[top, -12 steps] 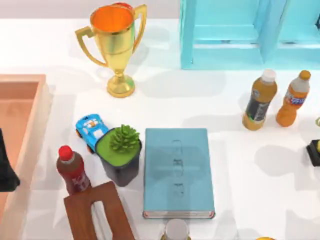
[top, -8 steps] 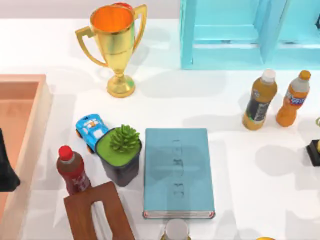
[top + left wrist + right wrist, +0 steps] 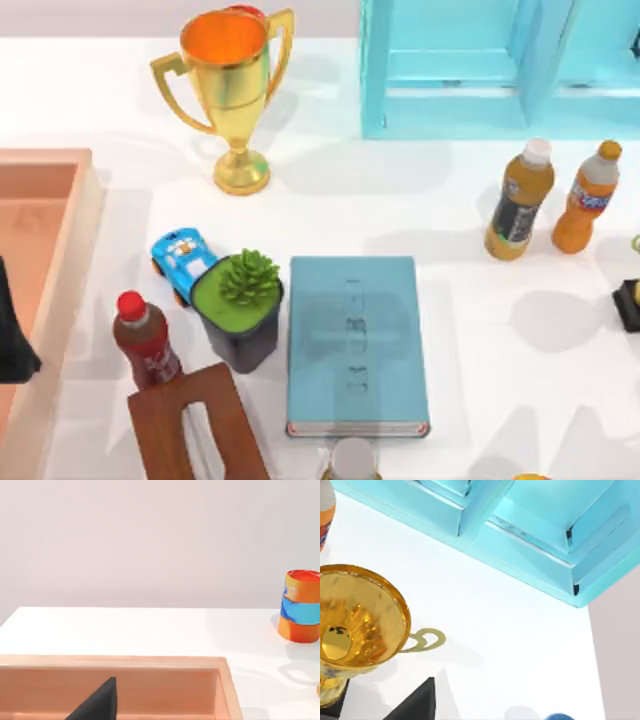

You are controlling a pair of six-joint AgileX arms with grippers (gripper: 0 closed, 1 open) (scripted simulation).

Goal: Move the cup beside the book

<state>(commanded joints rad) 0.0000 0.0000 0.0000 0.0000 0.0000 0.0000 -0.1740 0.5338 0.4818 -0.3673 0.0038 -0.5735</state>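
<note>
The book point(image 3: 355, 345) lies flat in the middle of the table, teal cover up, its white page edges towards the near side. The cup is at the right of the left wrist view. My left gripper point(image 3: 12, 335) is a dark shape at the table's left edge, above the wooden tray point(image 3: 60, 165). The left wrist view shows a dark part of the left gripper point(image 3: 97, 702) over the tray's wall point(image 3: 150, 662). A dark part of my right gripper point(image 3: 415, 702) hangs above a gold trophy point(image 3: 355, 615) near the teal shelf point(image 3: 535, 535).
Left of the book stand a black pot with a green plant point(image 3: 240, 310), a blue toy car point(image 3: 182, 262), a red-capped bottle point(image 3: 145, 340) and a brown slotted block point(image 3: 195, 425). A gold trophy point(image 3: 232, 90) stands at the back, two orange bottles point(image 3: 520, 200) at the right.
Soft shadows on the table to the right of the book have shifted. None of the objects has moved, and the left gripper stays in place.
</note>
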